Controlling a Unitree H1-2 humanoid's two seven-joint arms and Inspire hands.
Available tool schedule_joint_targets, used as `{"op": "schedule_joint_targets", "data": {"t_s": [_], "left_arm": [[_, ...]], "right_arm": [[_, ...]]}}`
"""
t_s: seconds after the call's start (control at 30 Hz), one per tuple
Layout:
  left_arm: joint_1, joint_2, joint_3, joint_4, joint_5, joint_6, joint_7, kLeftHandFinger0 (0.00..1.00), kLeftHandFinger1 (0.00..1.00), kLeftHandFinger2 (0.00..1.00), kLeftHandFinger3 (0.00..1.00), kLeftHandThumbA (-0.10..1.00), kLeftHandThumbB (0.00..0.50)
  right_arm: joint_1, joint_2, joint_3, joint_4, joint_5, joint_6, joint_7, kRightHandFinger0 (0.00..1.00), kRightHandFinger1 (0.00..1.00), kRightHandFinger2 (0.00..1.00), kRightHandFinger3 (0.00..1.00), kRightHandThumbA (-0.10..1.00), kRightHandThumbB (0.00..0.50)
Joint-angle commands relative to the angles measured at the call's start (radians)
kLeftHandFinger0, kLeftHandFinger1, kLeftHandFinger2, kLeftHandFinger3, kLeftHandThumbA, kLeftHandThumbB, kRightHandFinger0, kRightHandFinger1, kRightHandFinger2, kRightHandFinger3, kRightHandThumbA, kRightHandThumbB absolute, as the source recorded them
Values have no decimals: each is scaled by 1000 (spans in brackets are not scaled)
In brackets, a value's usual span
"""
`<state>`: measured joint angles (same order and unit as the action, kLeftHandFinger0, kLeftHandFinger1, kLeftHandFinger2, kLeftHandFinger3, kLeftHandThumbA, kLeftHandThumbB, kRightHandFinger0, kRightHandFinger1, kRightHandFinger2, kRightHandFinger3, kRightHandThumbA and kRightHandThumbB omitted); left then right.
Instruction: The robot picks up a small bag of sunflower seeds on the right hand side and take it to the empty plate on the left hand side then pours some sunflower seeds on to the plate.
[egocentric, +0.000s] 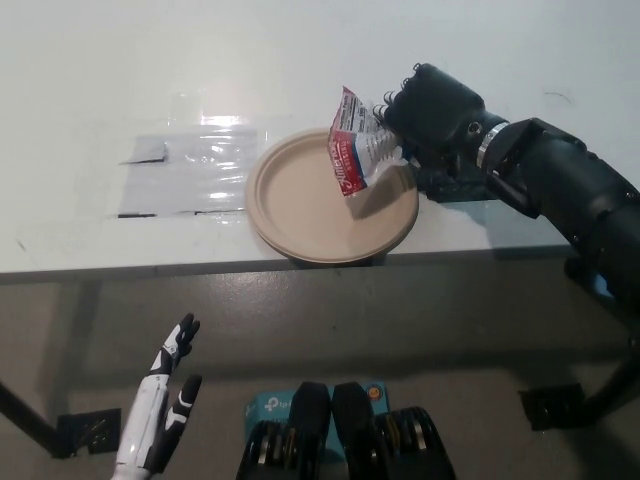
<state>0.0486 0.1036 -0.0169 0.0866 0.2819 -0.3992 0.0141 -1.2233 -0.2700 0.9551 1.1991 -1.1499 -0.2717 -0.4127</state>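
Head view shows the black right hand (432, 108) clamped on the bag of sunflower seeds (355, 153), which juts from it toward picture left, long axis tilted, lower end hanging over the plate (300, 215) near its right rim. White left hand (160, 420) idles low, fingers apart, holding nothing.

right: bulky matte-black hand (432, 108) | silver metal ring at the wrist behind its fingers | thick black segmented forearm (560, 195) || left: slim white hand (160, 415) | black-tipped fingers
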Motion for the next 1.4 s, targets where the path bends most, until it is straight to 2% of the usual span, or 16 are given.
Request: {"op": "schedule_joint_targets", "data": {"t_s": [0.0, 0.2, 0.3, 0.37, 0.4, 0.43, 0.57, 0.7, 0.73, 0.87, 0.93, 1.07, 1.1, 1.17, 1.27, 1.37], "left_arm": [[-10, 9, -1, -17, -7, -25, 15, 1000, 1000, 1000, 1000, 1000, 229], [-27, 14, 3, -8, -5, -24, 16, 1000, 1000, 1000, 1000, 1000, 243], [-31, 15, 3, -12, -4, -23, 15, 1000, 1000, 1000, 1000, 1000, 242], [-34, 17, 3, -12, -5, -19, 13, 1000, 1000, 1000, 1000, 1000, 255], [-36, 18, 2, -14, -8, -15, 9, 1000, 1000, 1000, 1000, 1000, 261], [-38, 19, 1, -14, -7, -13, 7, 1000, 1000, 1000, 1000, 1000, 263], [-40, 22, -2, -16, -5, -7, 4, 1000, 1000, 1000, 1000, 1000, 267], [-48, 28, -3, -5, -2, -25, 8, 1000, 1000, 1000, 1000, 1000, 252], [-49, 29, -3, -4, -2, -25, 8, 1000, 1000, 1000, 1000, 1000, 256], [-55, 27, -6, 5, -8, -32, 8, 1000, 1000, 1000, 1000, 1000, 258], [-55, 28, -6, 0, -4, -22, 7, 1000, 1000, 1000, 1000, 1000, 268], [-55, 28, -6, -2, -6, -20, 6, 1000, 1000, 1000, 1000, 1000, 274], [-55, 28, -6, -2, -7, -19, 5, 1000, 1000, 1000, 1000, 1000, 276], [-58, 30, -6, -1, 0, -24, 9, 1000, 1000, 1000, 1000, 1000, 257], [-58, 30, -5, 1, -7, -27, 8, 1000, 1000, 1000, 1000, 1000, 258], [-56, 28, -6, 4, -2, -28, 11, 1000, 1000, 1000, 1000, 1000, 262]], "right_arm": [[-94, -7, 12, 0, -35, 53, -53, 0, 0, 295, 310, -100, 336], [-108, -6, 28, 18, -45, 29, -55, 0, 0, 327, 230, -100, 337], [-115, -14, 44, 8, -64, 30, -36, 0, 0, 364, 215, -100, 314], [-119, -19, 57, 6, -75, 31, -53, 0, 0, 350, 189, -100, 333], [-121, -22, 58, 4, -73, 29, -45, 0, 0, 355, 290, -100, 344], [-122, -23, 58, 3, -73, 31, -40, 0, 0, 358, 329, -100, 347], [-127, -38, 79, -18, -97, 33, -20, 0, 0, 325, 409, -100, 379], [-135, -46, 92, -28, -113, 26, -24, 0, 0, 222, 462, -100, 406], [-136, -48, 99, -34, -126, 39, -36, 0, 0, 179, 427, -100, 412], [-143, -57, 121, -52, -152, 51, -32, 0, 0, 166, 399, -100, 408], [-152, -58, 131, -54, -157, 33, -7, 0, 0, 142, 420, -100, 391], [-159, -55, 139, -52, -169, 49, 2, 0, 0, 12, 498, -100, 394], [-161, -57, 142, -57, -174, 53, 0, 0, 0, 4, 507, -100, 389], [-170, -54, 148, -55, -182, 66, 9, 0, 0, 8, 438, -71, 403], [-192, -53, 165, -55, -201, 71, 14, 0, 0, 14, 469, -100, 406], [-199, -56, 159, -62, -196, 73, 18, 0, 0, 37, 429, -96, 426]]}}
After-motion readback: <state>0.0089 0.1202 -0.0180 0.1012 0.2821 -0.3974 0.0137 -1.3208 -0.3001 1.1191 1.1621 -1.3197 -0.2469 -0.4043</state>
